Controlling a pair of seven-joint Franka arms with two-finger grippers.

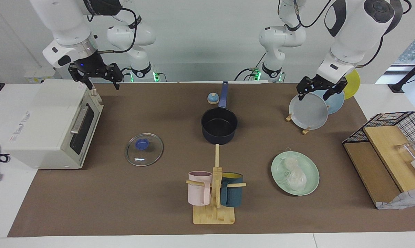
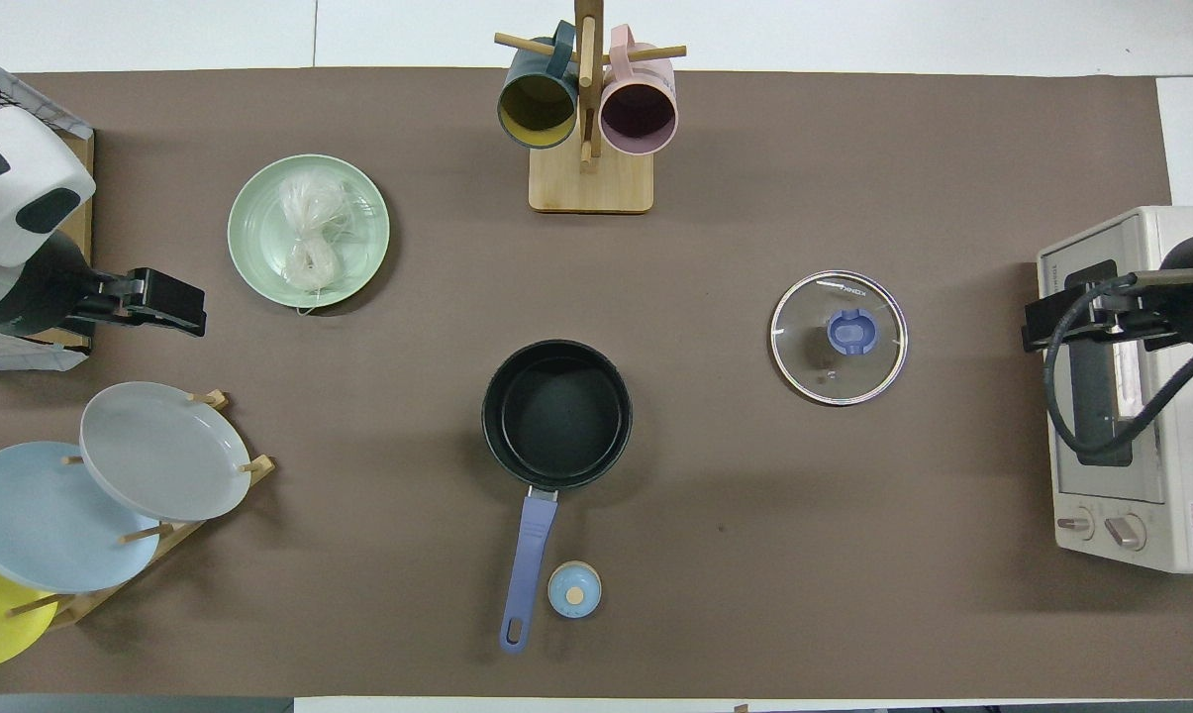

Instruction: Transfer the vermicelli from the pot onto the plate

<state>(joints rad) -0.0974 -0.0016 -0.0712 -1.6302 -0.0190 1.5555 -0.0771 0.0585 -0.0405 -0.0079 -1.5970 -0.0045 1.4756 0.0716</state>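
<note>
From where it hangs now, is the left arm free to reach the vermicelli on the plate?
Probably yes: the vermicelli lies uncovered on the plate, and the left gripper hangs near the plate rack.

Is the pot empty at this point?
Empty. The pot shows only its bare dark bottom; the vermicelli lies on the plate.
</note>
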